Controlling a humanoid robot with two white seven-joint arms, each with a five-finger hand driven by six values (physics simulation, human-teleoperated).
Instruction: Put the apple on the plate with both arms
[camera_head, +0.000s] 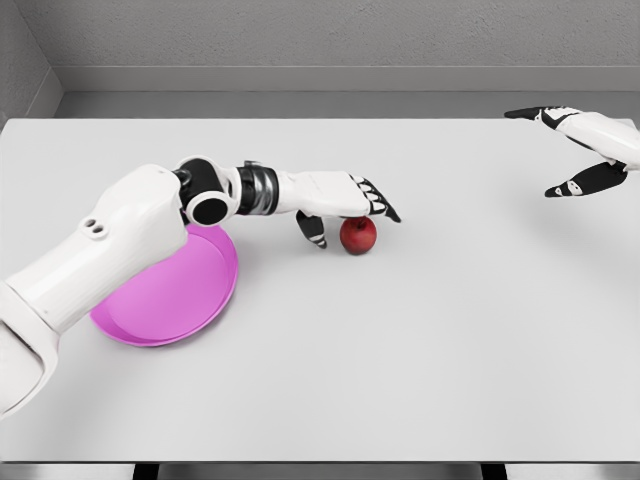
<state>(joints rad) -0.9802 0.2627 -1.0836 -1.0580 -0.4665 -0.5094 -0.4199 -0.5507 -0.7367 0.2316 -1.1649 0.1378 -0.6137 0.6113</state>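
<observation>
A red apple rests on the white table, a little right of the middle. My left hand hovers just over and behind it, fingers spread, thumb hanging down on the apple's left side; nothing is grasped. The pink plate lies to the left, partly hidden under my left forearm. My right hand shows at the far right edge, well away from the apple, fingers spread and holding nothing.
The white table stretches wide in front and to the right of the apple. A grey wall runs behind the table's far edge.
</observation>
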